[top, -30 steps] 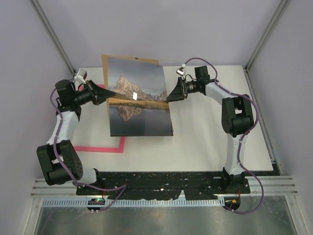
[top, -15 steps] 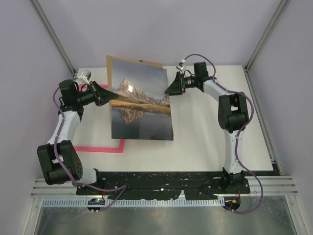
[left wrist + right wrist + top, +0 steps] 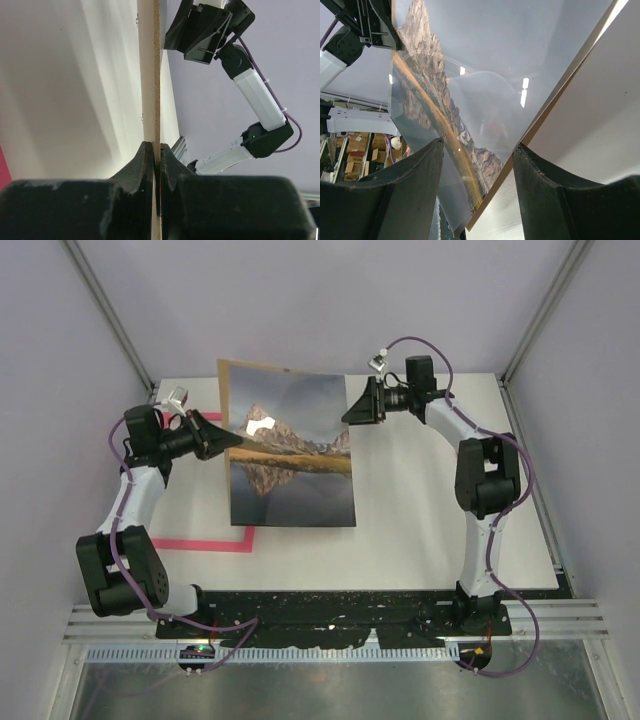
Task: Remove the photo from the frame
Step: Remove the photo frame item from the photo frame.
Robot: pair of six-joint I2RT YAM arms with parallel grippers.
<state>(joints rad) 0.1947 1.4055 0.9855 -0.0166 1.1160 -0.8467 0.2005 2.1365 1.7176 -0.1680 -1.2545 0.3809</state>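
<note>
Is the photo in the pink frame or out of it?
Out. The photo stands raised against its brown backing board; the pink frame lies flat on the table.

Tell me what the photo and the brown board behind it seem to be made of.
The photo looks like glossy printed paper: bright glare patches and reflected lights sit on its surface. The backing board looks like matte brown fibreboard or hardboard, though I can't be sure which: its thin edge is raw, tan and slightly grainy.
</note>
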